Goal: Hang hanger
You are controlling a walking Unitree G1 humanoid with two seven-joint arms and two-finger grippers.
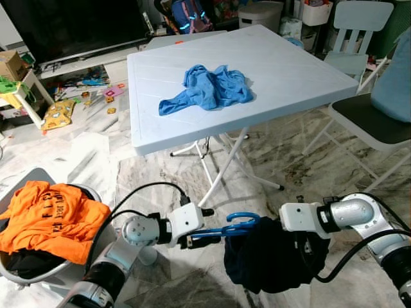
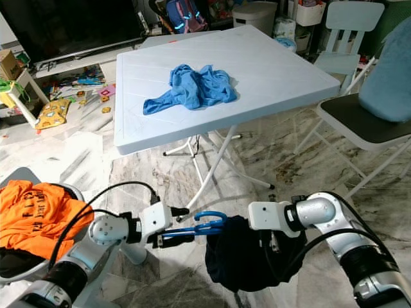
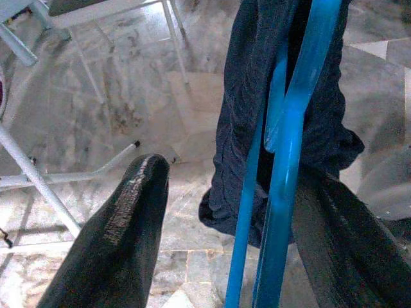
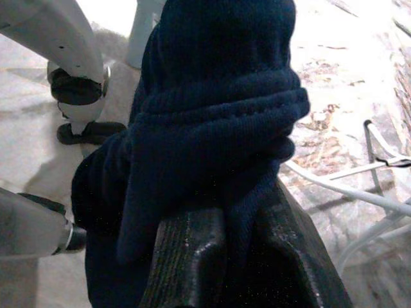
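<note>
One blue hanger (image 1: pixel 228 228), held low over the marble floor (image 1: pixel 270 167), between the two grippers. Its long axis runs roughly level, from the left gripper (image 1: pixel 192 240) across toward the right gripper (image 2: pixel 273 240). The hook loop sits up near the middle, by the right gripper's side; I can't tell which way the hook opens.

Left gripper: fingers spread, one finger (image 3: pixel 115 237) well clear of the hanger bar in the left wrist view, the bar lying against the other. So not clamped; the hanger rests on it more than it's pinched.

Right gripper: fingers buried in one dark navy garment (image 1: pixel 266 256), cloth bunched tight over the finger (image 4: pixel 212 256) in the right wrist view. Reads as clenched on the garment. The garment hangs off the hanger's far end, straight below the right gripper, and droops toward the floor.

Ahead of both grippers: one white folding table (image 1: pixel 192 128), one blue cloth (image 1: pixel 209 86) crumpled on its top. To the left gripper's outer side, one basket (image 1: pixel 26 273) with one orange shirt (image 1: pixel 51 215) draped over its edge. To the right gripper's outer side, one chair (image 1: pixel 372 125) with a dark seat; a second, white chair (image 1: pixel 350 38) further back past the table.
</note>
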